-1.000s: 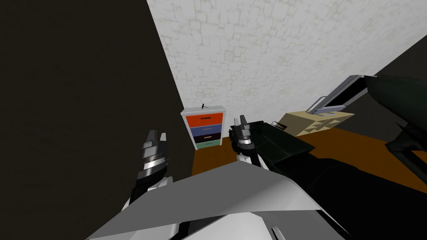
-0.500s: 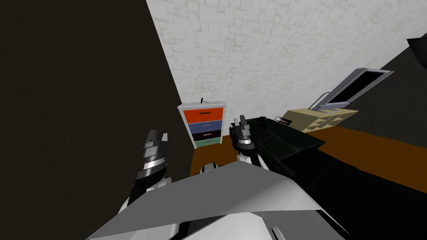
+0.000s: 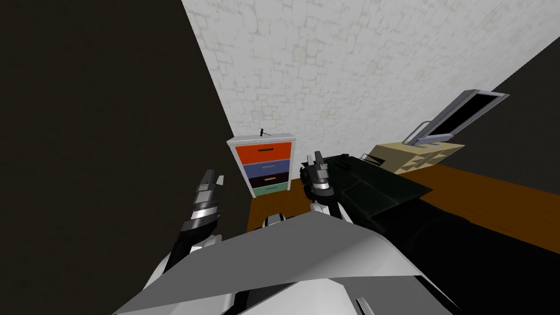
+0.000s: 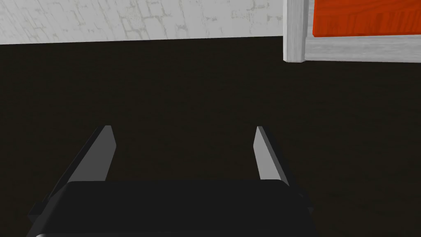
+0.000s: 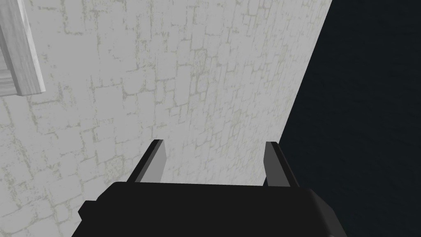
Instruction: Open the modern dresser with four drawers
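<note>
Left arm [image 3: 199, 213] leaned toward dresser [image 3: 266, 161], fingers [image 4: 105, 154] spread

I take this for a room in a house: a dresser [image 3: 264, 165] (four coloured drawers) against a pale stone-patterned wall [image 3: 355, 65], brown floor [image 3: 273, 203] before it.

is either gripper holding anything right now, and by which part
Nothing is held. The left gripper and the right gripper are both open and empty, short of the dresser.
</note>
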Robot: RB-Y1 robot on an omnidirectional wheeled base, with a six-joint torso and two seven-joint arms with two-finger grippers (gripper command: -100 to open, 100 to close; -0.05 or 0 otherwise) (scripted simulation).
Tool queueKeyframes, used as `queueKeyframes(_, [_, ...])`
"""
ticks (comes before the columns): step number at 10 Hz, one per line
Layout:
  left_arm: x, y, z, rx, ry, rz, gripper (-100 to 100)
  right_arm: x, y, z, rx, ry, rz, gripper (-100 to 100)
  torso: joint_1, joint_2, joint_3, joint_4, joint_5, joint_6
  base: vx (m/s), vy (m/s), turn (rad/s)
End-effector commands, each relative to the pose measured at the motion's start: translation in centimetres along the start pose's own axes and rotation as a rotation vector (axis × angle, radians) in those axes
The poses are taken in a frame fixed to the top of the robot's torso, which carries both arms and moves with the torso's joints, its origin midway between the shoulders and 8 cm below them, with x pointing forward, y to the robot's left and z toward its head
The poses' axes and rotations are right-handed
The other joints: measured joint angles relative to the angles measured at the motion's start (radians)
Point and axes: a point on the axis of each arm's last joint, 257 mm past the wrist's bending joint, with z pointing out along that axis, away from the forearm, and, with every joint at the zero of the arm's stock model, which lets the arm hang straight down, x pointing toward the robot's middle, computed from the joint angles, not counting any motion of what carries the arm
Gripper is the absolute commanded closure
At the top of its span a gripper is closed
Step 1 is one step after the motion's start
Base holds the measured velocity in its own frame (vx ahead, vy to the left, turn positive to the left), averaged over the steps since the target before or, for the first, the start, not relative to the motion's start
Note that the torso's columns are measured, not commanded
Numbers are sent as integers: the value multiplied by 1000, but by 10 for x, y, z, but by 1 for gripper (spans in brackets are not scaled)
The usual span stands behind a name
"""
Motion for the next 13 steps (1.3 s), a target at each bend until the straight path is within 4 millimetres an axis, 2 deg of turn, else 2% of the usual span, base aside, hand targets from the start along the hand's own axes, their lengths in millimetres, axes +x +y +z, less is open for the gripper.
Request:
queueKeyframes(1, [3, 11, 2, -41, 20, 12, -100, 0, 0, 0, 0, 0, 0, 0, 2, 1, 0, 0, 1, 0, 109, -45, -28])
queueKeyframes(13, [13, 58, 9, -229, 27, 16, -100, 0, 0, 0, 0, 0, 0, 0, 1, 1, 1, 0, 0, 0, 105, -39, -38])
